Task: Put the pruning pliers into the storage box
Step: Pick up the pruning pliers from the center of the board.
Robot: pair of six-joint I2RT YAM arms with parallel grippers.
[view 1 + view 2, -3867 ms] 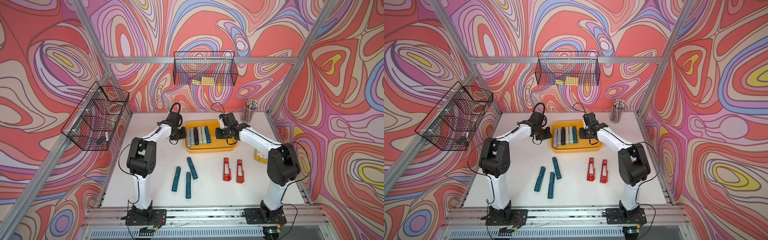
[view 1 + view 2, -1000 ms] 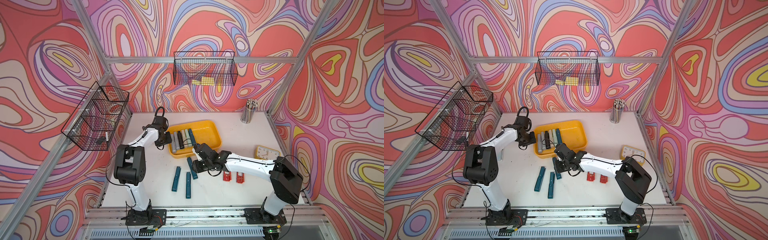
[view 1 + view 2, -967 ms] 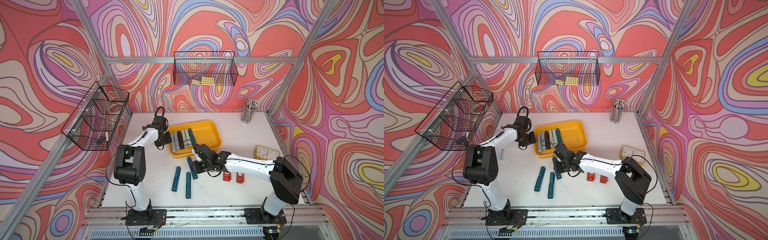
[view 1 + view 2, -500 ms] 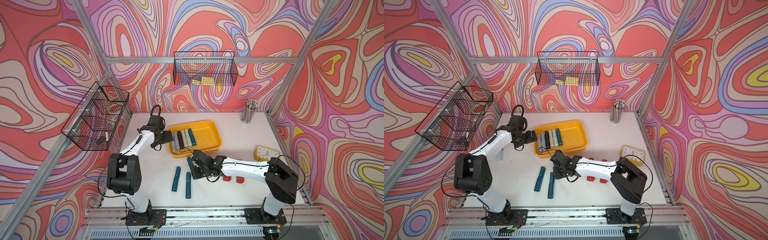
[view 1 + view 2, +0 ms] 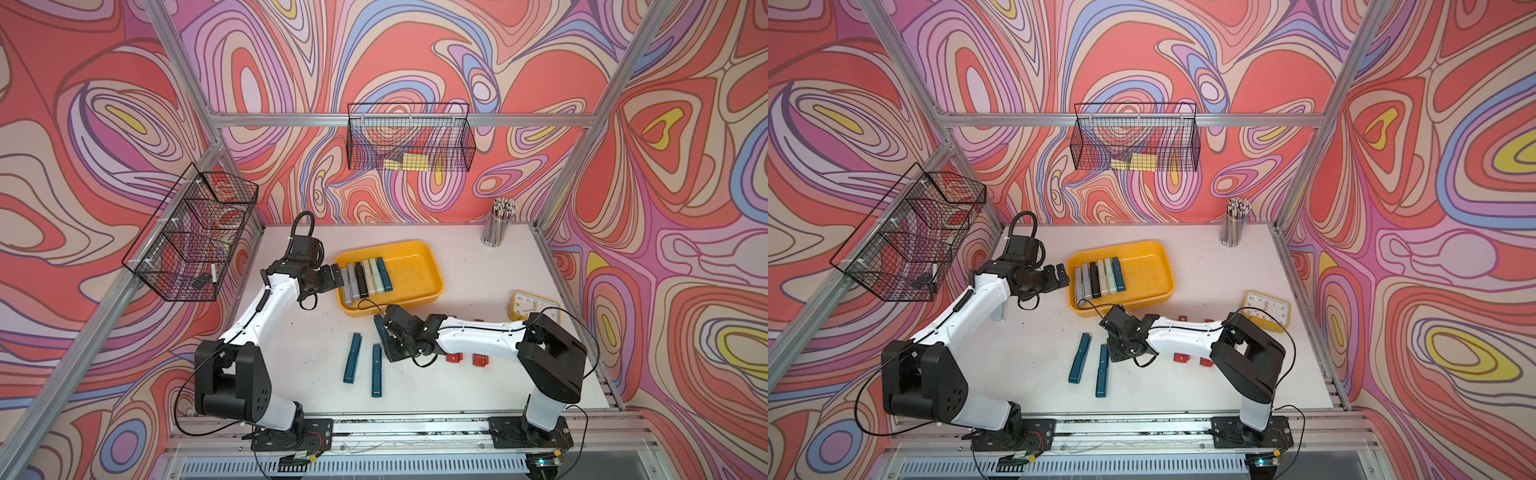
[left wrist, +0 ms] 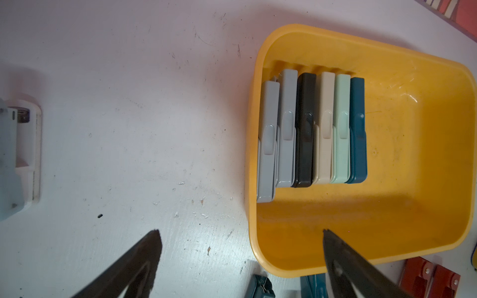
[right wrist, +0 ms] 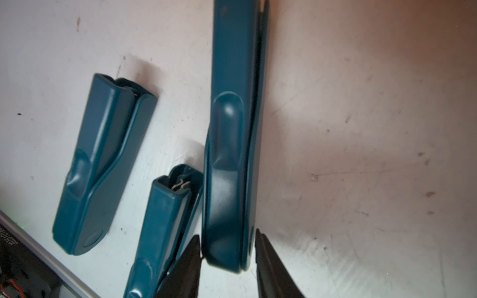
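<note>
Clock [image 5: 533, 309], pencil cup [image 5: 497, 222] — wire baskets [image 5: 409, 137]

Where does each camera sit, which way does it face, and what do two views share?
Both top views: high in front of the table, facing down toward the back wall; left arm and right arm whole.
Left wrist: on the left arm, facing down at the storage box and six pruning pliers; open left gripper fingertips show.
Right wrist: on the right arm, facing along a teal plier; right gripper fingertips straddle its end.
Shared: top and left wrist views both show the box.
</note>
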